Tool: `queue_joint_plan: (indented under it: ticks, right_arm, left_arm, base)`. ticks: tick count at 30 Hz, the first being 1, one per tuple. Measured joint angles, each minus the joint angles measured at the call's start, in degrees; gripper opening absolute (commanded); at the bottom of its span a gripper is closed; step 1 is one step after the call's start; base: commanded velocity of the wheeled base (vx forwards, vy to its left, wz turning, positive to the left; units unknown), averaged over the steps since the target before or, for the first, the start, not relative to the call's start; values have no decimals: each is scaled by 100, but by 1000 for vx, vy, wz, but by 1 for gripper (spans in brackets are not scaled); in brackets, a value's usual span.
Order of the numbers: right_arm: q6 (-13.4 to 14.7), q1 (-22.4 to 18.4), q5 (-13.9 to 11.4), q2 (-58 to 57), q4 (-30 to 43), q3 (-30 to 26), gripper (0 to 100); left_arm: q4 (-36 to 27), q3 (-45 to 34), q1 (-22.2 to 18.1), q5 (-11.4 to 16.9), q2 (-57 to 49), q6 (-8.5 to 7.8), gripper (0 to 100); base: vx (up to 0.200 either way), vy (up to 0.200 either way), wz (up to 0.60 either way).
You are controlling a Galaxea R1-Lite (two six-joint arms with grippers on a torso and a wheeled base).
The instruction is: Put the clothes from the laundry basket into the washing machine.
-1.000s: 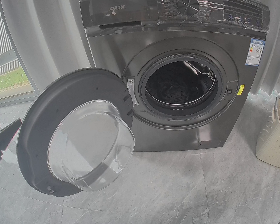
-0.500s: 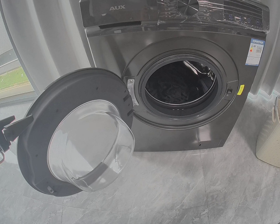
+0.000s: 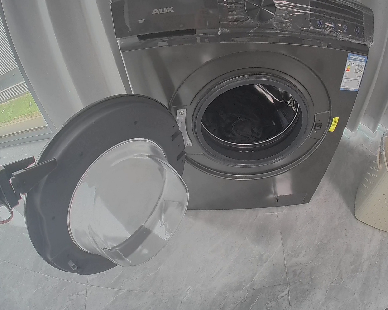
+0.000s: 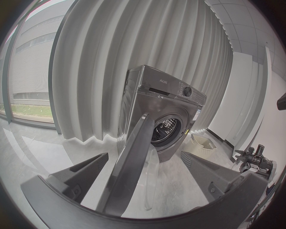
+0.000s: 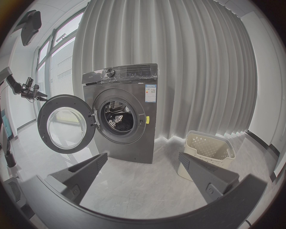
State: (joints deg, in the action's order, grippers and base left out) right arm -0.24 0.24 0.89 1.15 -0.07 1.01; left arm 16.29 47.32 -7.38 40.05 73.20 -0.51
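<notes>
The jaws of the left gripper [image 3: 44, 162] are spread astride the washing machine door [image 3: 98, 122] at its rim; those of the right gripper [image 5: 143, 155] are spread, empty.

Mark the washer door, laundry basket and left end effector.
washer door [image 3: 46, 218], head view, dark outer ring.
laundry basket [image 3: 380, 197], head view, perforated side wall.
left end effector [image 3: 44, 160], head view, between fingertips.

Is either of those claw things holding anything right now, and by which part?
Nothing is held. The left gripper has open fingers straddling the rim of the washing machine door, not closed on it; the right gripper is open and empty.
</notes>
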Motion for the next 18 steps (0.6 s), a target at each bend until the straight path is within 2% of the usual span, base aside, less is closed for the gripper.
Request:
queue_joint_plan:
  ticks: [10, 18]
  right_arm:
    - [0, 0, 0, 0, 0, 0, 100]
    - [0, -2, 0, 0, 0, 0, 100]
  left_arm:
    - [-12, 57, 74, -23, 78, 11, 100]
    - [-33, 49, 460, -20, 89, 140, 100]
  base:
    - [0, 0, 0]
    - [0, 0, 0]
